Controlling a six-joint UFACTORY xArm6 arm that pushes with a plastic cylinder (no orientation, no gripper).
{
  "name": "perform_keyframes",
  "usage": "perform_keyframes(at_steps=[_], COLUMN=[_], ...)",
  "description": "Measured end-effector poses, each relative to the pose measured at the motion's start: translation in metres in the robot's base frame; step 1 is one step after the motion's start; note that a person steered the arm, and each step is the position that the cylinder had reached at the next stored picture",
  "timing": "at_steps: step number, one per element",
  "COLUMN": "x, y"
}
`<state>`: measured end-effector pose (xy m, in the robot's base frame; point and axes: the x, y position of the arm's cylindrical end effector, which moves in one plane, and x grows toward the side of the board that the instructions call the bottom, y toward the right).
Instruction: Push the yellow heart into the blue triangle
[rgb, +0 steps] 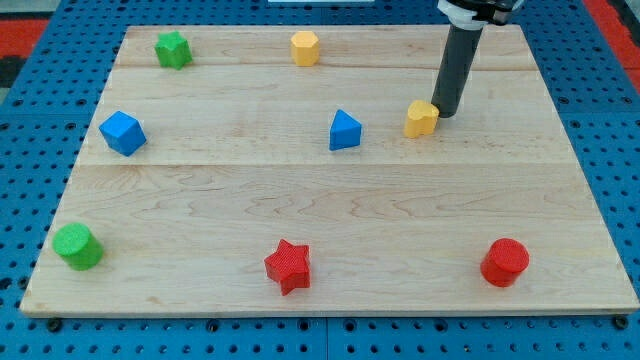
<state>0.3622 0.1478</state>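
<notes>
The yellow heart (422, 118) touches our tip (445, 112) on its right; the blue triangle (344, 131) lies near its left.

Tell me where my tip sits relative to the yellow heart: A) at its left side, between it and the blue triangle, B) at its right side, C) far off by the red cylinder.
B: my tip stands against the yellow heart's right side, opposite the blue triangle.

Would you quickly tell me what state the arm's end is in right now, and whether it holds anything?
My tip: a bare rod with no jaws, holding nothing; it sits at the yellow heart's right edge, the blue triangle further to the view's left.
</notes>
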Motion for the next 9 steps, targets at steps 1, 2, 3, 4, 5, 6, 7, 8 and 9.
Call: perform_keyframes(at_steps=[1,2,3,4,5,6,7,8,9], x=[0.000,0.003,0.023,0.023,0.013,-0.043,-0.100,-0.145,-0.159], y=[-0.023,0.007,-0.010,-0.064,-0.062,-0.005,0.001,-0.025,-0.081])
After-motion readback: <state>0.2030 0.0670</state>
